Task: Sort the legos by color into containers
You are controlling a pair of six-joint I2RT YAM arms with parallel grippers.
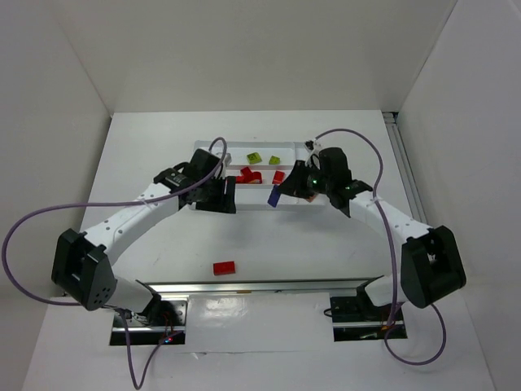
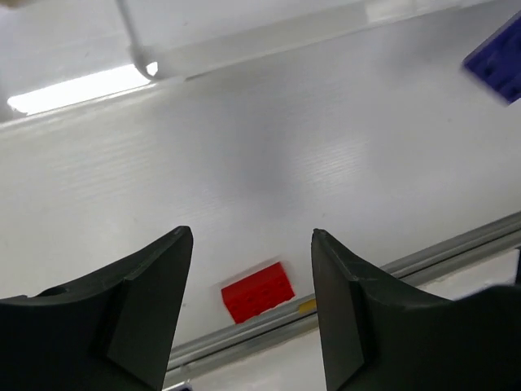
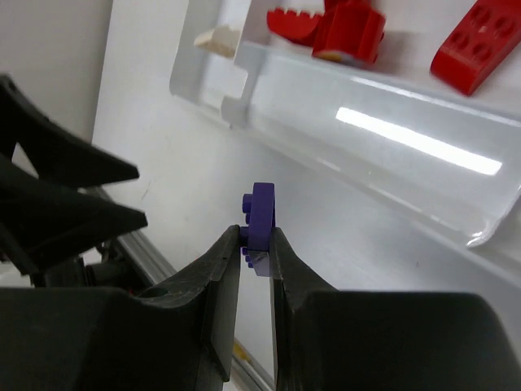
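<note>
My right gripper (image 3: pixel 255 232) is shut on a blue-purple lego (image 3: pixel 260 218), held on edge above the table just in front of the white tray (image 3: pixel 366 106). From above, that lego (image 1: pixel 274 195) hangs at the tray's (image 1: pixel 264 186) near side. Two lime green legos (image 1: pixel 254 157) lie in the far compartment. Red legos (image 1: pixel 247 173) lie in the middle one, and they (image 3: pixel 350 32) also show in the right wrist view, as does a tan lego (image 3: pixel 216 39). My left gripper (image 2: pixel 252 236) stands open and holds nothing. One red lego (image 2: pixel 258 291) lies on the table far below it.
That loose red lego (image 1: pixel 224 267) lies close to the metal rail (image 1: pixel 260 287) at the table's near edge. The two grippers are close together in front of the tray; the left gripper's fingers (image 3: pixel 73 191) show at the left of the right wrist view.
</note>
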